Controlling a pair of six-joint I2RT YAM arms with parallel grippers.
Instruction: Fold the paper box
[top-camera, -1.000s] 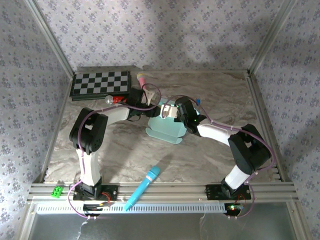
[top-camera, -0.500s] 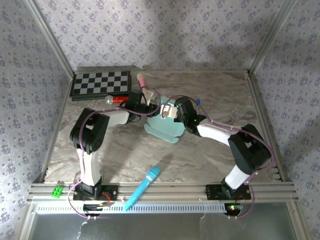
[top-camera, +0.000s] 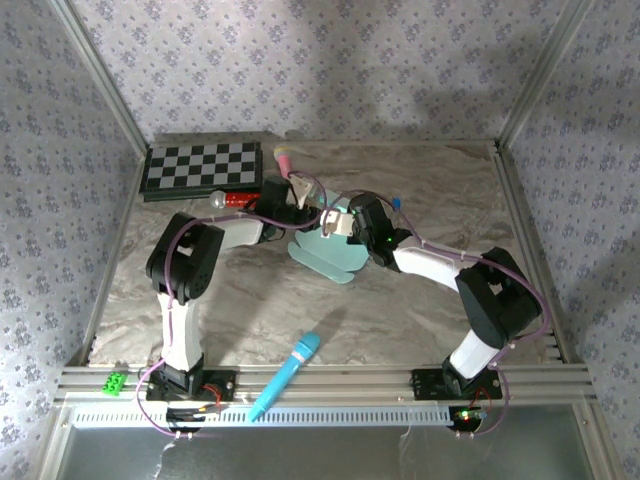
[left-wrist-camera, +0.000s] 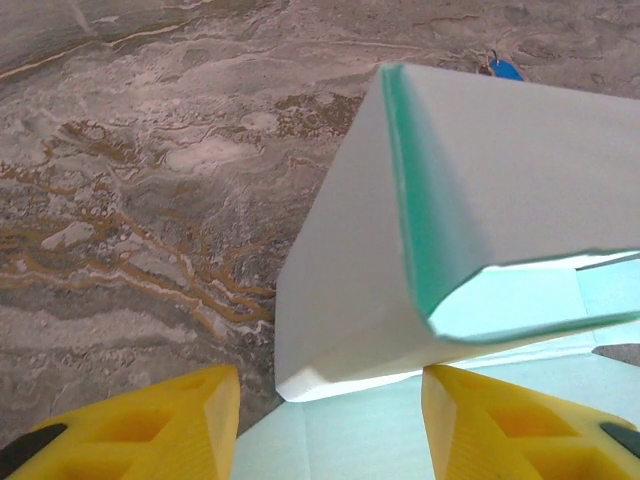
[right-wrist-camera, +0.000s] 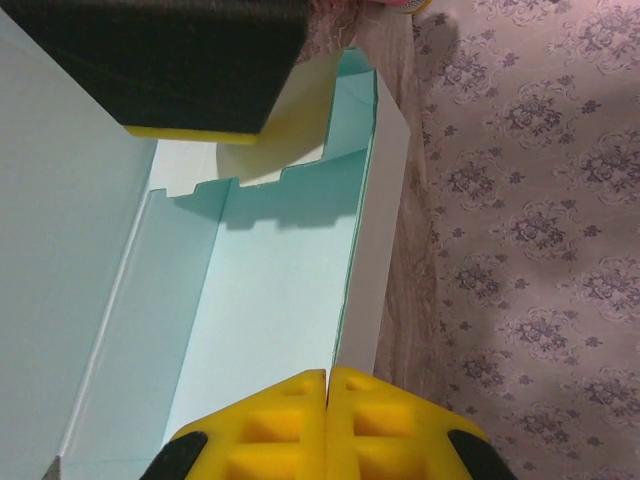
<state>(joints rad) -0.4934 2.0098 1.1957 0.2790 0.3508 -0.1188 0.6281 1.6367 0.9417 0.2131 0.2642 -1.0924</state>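
Item: paper box (top-camera: 328, 255), partly folded, on worktop (top-camera: 420, 190), right of and nearer than chessboard (top-camera: 203, 167).
Left claw (left-wrist-camera: 330, 385): half open, fingers astride the box's folded corner, one finger clear of the card.
Right claw (right-wrist-camera: 326, 385): fingers pressed together, pinching the box's wall edge.

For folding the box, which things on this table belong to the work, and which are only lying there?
Belongs to the job:
- paper box, between the two arms

Only lying about:
- checkerboard, far left corner
- blue microphone, near edge
- green block, on the front rail
- red and silver object
- pink-tipped object
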